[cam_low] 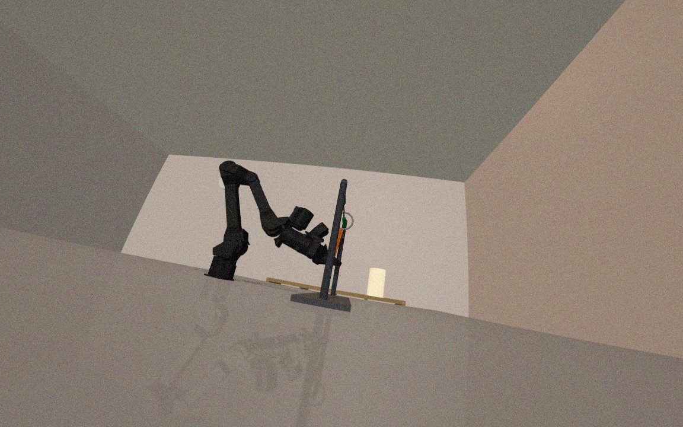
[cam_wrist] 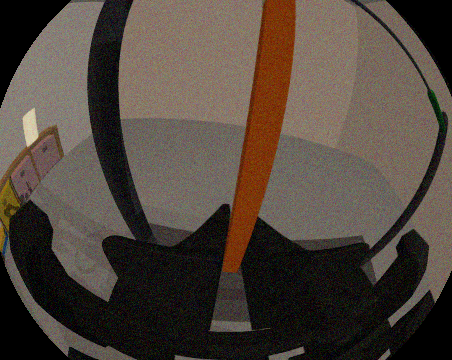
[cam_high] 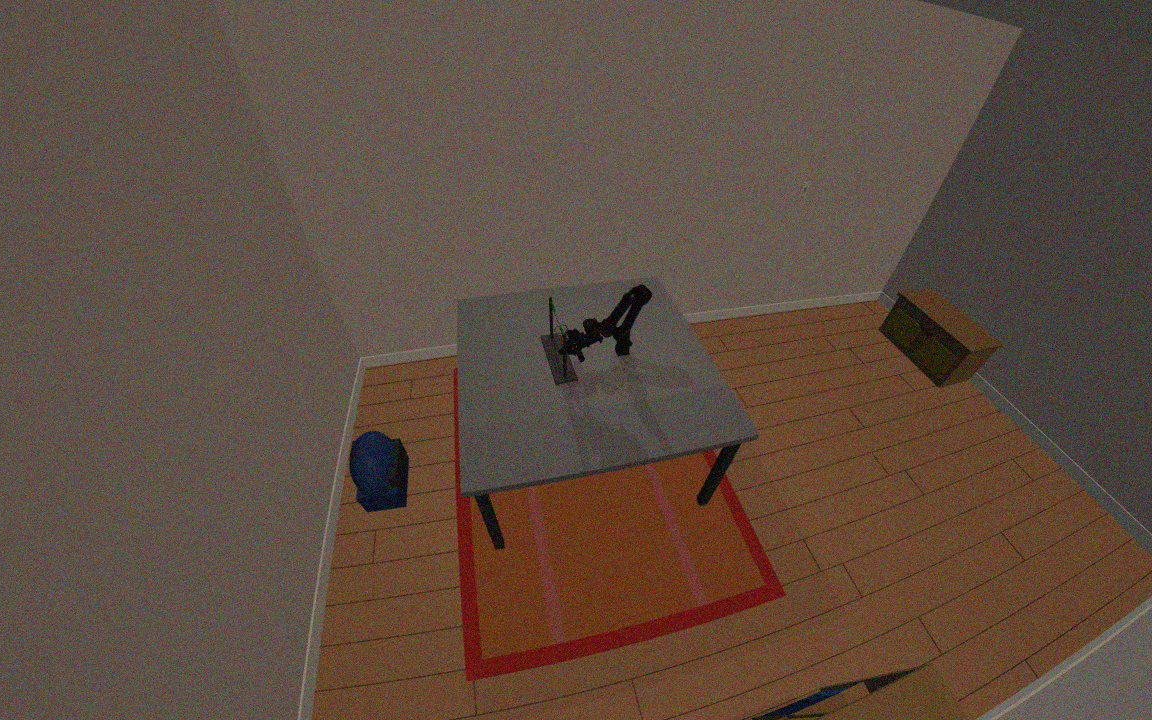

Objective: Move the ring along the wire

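Observation:
My gripper is shut on the lower end of the orange handle, which rises above the fingers. The pale ring is at the handle's top, above the gripper; it is out of the wrist view. Whether it touches the wire is too small to tell. In the wrist view the left dark post stands close beside the handle, and the right post is farther off, with a green part and the thin grey wire running from its top. The left post's green part is hidden there.
The posts stand on a flat base on the grey table. The nearer post overlaps the gripper in the exterior view. A blue object and a wooden cabinet stand on the floor away from the table.

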You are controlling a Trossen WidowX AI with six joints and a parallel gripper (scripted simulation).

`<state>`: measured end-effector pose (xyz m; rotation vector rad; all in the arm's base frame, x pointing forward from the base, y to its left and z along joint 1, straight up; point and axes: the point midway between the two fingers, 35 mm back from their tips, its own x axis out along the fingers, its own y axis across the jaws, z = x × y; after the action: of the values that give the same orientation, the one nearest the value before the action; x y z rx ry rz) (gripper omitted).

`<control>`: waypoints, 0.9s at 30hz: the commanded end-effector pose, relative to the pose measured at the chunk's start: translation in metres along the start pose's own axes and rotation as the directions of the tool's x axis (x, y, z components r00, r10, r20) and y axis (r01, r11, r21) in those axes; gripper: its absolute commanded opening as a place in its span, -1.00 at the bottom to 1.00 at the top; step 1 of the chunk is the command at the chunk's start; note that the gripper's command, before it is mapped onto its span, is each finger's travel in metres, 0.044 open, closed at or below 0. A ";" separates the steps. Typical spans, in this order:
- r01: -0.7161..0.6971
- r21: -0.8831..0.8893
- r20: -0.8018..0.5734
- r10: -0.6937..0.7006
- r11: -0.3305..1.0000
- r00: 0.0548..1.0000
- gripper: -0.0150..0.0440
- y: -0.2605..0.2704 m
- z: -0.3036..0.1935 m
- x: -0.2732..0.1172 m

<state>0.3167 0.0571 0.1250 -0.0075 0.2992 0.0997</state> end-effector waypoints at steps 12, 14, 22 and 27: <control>0.002 0.006 -0.048 -0.002 1.000 0.999 -1.00 0.003 -0.018 -0.001; 0.002 0.006 -0.048 -0.002 1.000 0.999 -1.00 0.003 -0.018 -0.001; 0.002 0.006 -0.048 -0.002 1.000 0.999 -1.00 0.003 -0.018 -0.001; 0.002 0.006 -0.048 -0.002 1.000 0.999 -1.00 0.003 -0.018 -0.001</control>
<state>0.3106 0.0603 0.1088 -0.0073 0.3471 0.1020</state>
